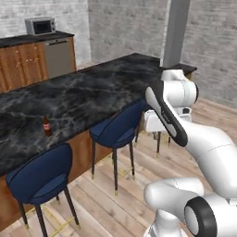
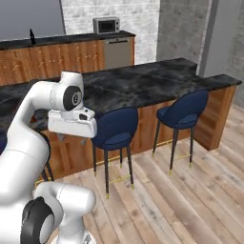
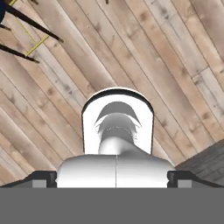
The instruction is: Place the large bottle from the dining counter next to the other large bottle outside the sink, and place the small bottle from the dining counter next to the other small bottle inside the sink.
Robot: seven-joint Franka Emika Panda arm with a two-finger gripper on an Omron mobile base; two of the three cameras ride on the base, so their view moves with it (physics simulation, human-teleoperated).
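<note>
The small bottle, slim and brown with a red label, stands upright near the front edge of the dining counter, a black veined slab on a wooden base. My gripper hangs well to the right of that bottle, in front of the counter and above the wooden floor, pointing down. In the hand view its fingertips stand wide apart, open, with nothing between them. The large bottle stands on the back counter, and the sink is out of view.
Blue stools stand along the counter's front, seen too from the right. A back counter holds a microwave over wooden cabinets. A grey pillar rises at the counter's far end.
</note>
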